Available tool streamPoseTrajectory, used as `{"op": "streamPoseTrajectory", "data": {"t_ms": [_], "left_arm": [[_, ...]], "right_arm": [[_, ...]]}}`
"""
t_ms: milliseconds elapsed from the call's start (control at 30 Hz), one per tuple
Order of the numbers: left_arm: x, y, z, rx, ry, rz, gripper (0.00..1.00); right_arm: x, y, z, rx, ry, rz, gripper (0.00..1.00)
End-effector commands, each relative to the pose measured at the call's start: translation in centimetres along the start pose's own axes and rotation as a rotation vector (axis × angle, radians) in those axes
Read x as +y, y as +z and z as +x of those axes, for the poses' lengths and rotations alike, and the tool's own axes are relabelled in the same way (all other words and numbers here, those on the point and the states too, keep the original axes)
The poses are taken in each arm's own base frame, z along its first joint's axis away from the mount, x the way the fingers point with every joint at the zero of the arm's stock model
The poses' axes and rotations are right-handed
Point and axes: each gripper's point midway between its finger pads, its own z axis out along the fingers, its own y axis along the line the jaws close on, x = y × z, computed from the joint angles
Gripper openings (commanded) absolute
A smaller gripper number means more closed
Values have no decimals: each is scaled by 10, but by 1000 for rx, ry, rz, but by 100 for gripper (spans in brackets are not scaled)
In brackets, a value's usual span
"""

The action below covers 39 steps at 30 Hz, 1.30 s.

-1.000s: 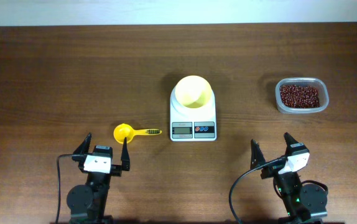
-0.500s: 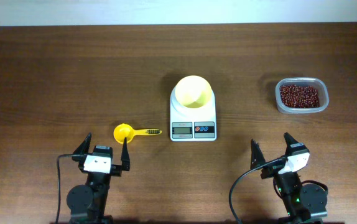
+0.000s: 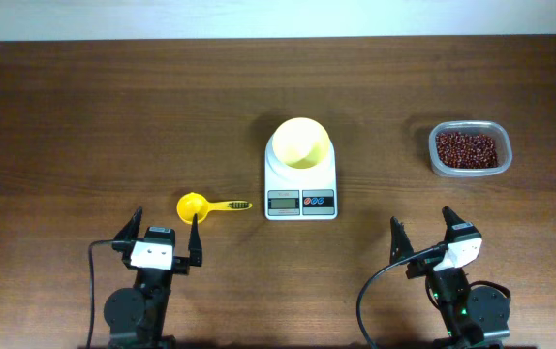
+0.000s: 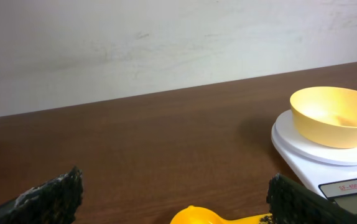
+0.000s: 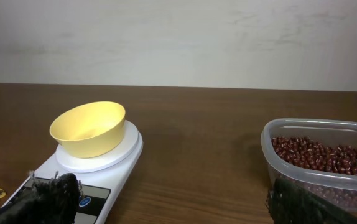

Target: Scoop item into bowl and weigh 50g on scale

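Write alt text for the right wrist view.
A yellow bowl sits on a white scale at left; a clear tub of red-brown beans stands at right on a brown table. The right pincer is open, its tips in the lower corners.

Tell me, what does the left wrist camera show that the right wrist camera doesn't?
Only the left wrist view shows the round cup of the yellow scoop, at its bottom edge. Only the right wrist view shows the clear tub of red-brown beans; of the scoop it catches at most a sliver at its left edge. Both show the empty pale yellow bowl sitting on the white scale, on the brown table.
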Motion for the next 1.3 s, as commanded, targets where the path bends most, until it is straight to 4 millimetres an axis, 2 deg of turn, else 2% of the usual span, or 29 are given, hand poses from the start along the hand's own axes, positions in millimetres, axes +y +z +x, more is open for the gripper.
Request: {"op": "streamPoseTrajectory", "data": {"t_ms": [0, 767, 867, 1033, 1267], "left_arm": [[1, 0, 2, 0, -4, -8, 99], [3, 0, -2, -12, 0, -20, 99], [4, 0, -5, -26, 2, -22, 99], [6, -2, -27, -118, -33, -30, 99], [9, -2, -27, -117, -34, -44, 99]], "right_arm": [[-2, 0, 3, 4, 5, 11, 99], [-2, 0, 3, 4, 5, 11, 99], [-2, 0, 3, 4, 5, 11, 99], [-2, 0, 3, 4, 5, 11, 99], [-2, 0, 3, 4, 5, 11, 99]]}}
